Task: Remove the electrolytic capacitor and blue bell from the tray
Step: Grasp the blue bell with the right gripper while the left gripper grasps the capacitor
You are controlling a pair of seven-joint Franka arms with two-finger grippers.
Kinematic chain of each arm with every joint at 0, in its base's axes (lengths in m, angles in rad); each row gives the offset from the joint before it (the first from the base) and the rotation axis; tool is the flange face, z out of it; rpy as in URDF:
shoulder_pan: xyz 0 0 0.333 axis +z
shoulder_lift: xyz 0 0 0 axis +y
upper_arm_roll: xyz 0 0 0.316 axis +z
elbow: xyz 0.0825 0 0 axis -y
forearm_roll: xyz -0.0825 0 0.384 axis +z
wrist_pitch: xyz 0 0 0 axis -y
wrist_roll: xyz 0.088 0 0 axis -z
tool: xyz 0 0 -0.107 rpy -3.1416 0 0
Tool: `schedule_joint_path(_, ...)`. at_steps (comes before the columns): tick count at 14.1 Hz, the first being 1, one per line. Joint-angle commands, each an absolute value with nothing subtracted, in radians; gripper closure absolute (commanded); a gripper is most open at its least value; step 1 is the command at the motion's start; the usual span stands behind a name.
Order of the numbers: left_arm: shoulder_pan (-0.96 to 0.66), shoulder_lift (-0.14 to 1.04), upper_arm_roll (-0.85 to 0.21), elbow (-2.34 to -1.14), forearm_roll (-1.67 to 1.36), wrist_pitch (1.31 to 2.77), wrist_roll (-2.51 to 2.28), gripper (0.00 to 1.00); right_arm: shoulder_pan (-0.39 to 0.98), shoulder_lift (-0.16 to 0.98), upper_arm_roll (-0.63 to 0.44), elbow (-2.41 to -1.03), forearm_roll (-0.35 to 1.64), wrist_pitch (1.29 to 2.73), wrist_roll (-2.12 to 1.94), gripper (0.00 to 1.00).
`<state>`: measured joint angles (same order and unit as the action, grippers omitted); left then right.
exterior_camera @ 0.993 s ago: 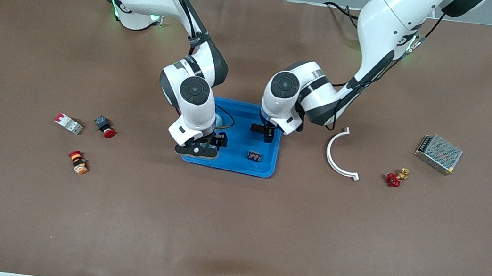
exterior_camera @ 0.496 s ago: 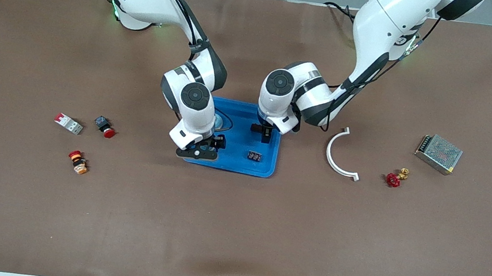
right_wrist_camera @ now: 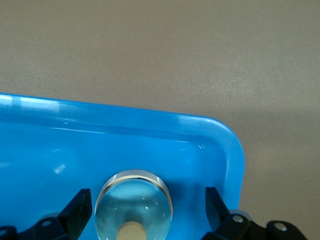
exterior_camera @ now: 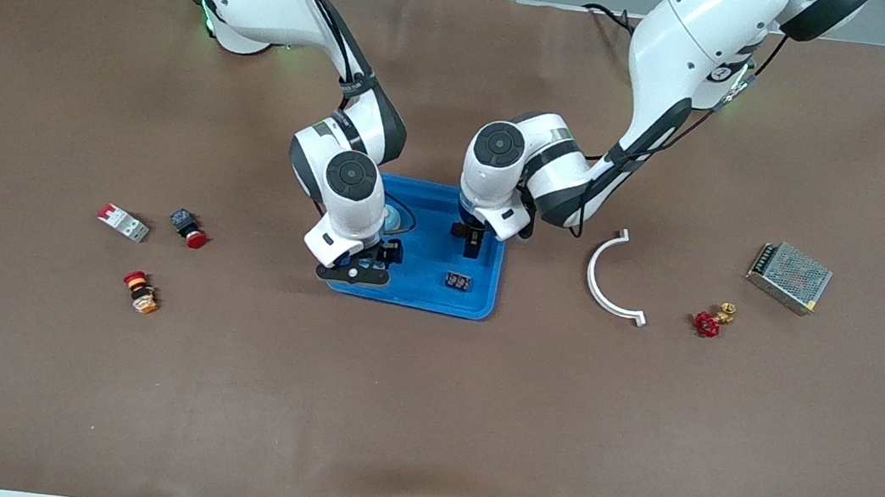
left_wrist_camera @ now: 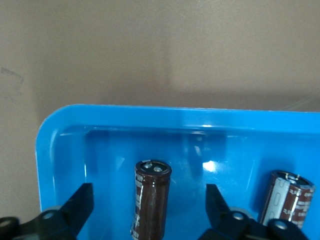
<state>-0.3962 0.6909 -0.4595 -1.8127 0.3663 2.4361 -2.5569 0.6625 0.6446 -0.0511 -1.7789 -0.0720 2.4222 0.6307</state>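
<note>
Left gripper [left_wrist_camera: 147,210], jaws apart and empty, straddles the upright electrolytic capacitor [left_wrist_camera: 151,197]. Right gripper [right_wrist_camera: 147,210], equally spread and empty, brackets the blue bell [right_wrist_camera: 134,205] in the tray [exterior_camera: 478,300].

Open jaws straddle a bell [right_wrist_camera: 134,202] in the blue tray [right_wrist_camera: 220,145].

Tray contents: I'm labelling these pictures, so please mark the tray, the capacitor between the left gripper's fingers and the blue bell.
tray [exterior_camera: 478,304]: front view, rim nearest the camera.
capacitor [left_wrist_camera: 151,197]: left wrist view, brown sleeve.
blue bell [right_wrist_camera: 134,207]: right wrist view, shiny dome.
</note>
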Motion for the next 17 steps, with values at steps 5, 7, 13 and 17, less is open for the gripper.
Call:
schedule_joint_path(5,-0.41,0.712,-0.454,-1.795,0.414,2.457,-2.595,0.54,0.667,0.644,-0.043,-1.789,-0.095,2.434,0.629,0.0)
schedule_joint_path(7,-0.41,0.713,-0.454,-1.793,0.416,2.457,-2.592,0.9,0.669,0.646,-0.043,-1.79,-0.095,2.442,0.629,0.0)
schedule_joint_path(13,-0.399,0.689,-0.457,-1.793,0.463,2.424,-2.465,1.0,0.669,0.647,-0.043,-1.825,-0.095,2.494,0.627,0.0)
schedule_joint_path(17,-0.307,0.599,-0.538,-1.775,0.361,2.225,-2.152,1.0,0.669,0.646,-0.041,-1.816,-0.094,2.493,0.62,0.56)
